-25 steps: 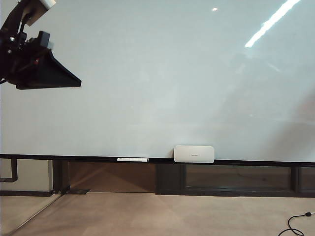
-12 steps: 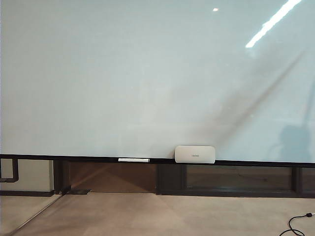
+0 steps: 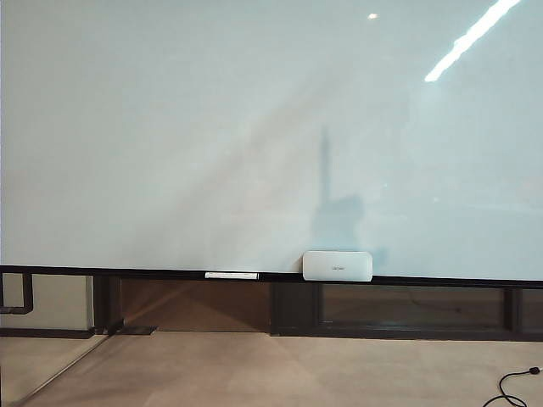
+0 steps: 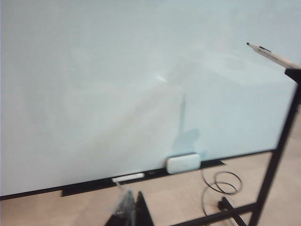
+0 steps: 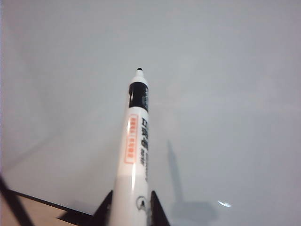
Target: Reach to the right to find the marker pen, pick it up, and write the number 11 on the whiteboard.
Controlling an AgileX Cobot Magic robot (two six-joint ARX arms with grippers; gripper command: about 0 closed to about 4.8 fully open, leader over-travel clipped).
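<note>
The marker [image 5: 137, 141], a white barrel with a black collar and tip, stands clamped between the 2 dark fingers [image 5: 157, 212] of the right pincer [image 5: 131, 214], its uncapped tip aimed at the whiteboard [image 3: 212, 127] but apart from it. The pen's shadow falls on the bare board above a white eraser box [image 3: 338, 265] on the ledge [image 3: 127, 272]. The left pincer [image 4: 129, 214] hangs back from the board; it is shut on nothing.
</note>
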